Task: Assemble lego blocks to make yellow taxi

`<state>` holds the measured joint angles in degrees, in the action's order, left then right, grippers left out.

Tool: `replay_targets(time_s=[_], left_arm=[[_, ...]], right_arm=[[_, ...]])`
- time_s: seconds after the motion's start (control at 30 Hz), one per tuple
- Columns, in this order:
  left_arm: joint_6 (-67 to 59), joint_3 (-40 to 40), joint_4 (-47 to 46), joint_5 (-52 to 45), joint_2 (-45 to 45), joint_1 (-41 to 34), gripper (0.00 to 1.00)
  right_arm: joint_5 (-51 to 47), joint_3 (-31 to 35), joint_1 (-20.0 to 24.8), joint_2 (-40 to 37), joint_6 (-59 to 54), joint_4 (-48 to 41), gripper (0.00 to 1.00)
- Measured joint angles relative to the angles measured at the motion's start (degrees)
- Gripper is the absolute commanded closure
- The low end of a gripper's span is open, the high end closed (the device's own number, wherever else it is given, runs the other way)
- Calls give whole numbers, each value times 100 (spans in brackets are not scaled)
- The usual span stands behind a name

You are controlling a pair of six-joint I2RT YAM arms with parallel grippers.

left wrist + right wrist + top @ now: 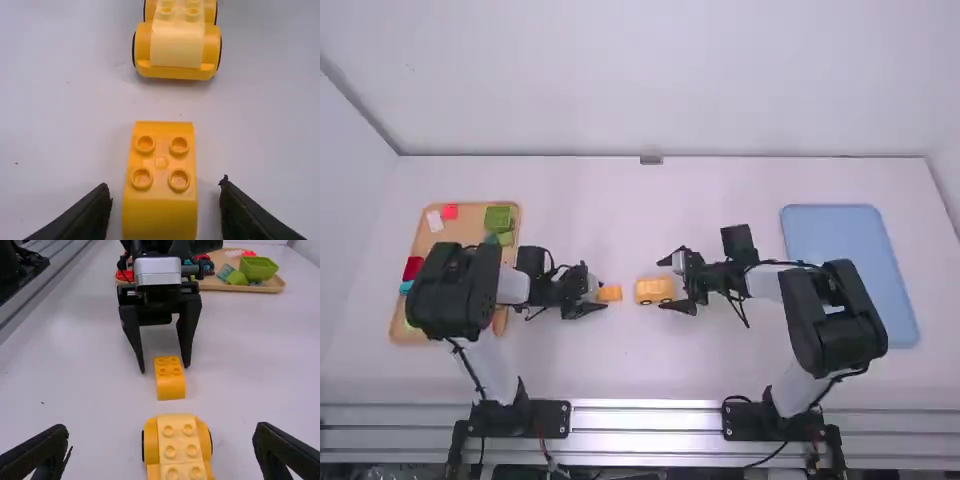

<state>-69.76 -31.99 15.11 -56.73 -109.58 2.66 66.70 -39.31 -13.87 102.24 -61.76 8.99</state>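
though smooth-sided, yel. 4-stud brick (pixel 160 215) nr studded wheeled base (pixel 177 45)

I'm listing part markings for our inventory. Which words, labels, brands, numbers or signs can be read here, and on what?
There are none that I can read.
Yellow block: no legible lettering on its studs or sides.
Yellow wheeled car: no legible number or sign.
Green box on the wooden tray: nothing legible; any print there would be too small to make out.
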Motion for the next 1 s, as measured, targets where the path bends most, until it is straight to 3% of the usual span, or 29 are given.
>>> replay_targets(time_s=[0.2, 0.47, 0.57, 0.63, 0.77, 0.9, 1.0], left_arm=[[0, 2, 258, -166, -15, 0, 56], [-13, 101, 507, -240, -15, -149, 51], [-13, 125, 455, -131, -15, -247, 55], [-11, 125, 459, -57, -13, -332, 64], [81, 103, 378, 44, -13, -348, 60], [321, 26, 382, 149, -15, -315, 72], [437, 11, 426, 181, -13, -315, 73]], right_arm=[[0, 0, 0, 0, 13, -20, 2], [2, 0, 0, 0, 37, -17, 2], [4, 0, 0, 0, 37, -17, 2], [4, 0, 0, 0, 28, -20, 2], [7, 0, 0, 0, 28, -33, 2], [2, 0, 0, 0, 28, -66, 2], [-11, 0, 0, 0, 26, -63, 2]])
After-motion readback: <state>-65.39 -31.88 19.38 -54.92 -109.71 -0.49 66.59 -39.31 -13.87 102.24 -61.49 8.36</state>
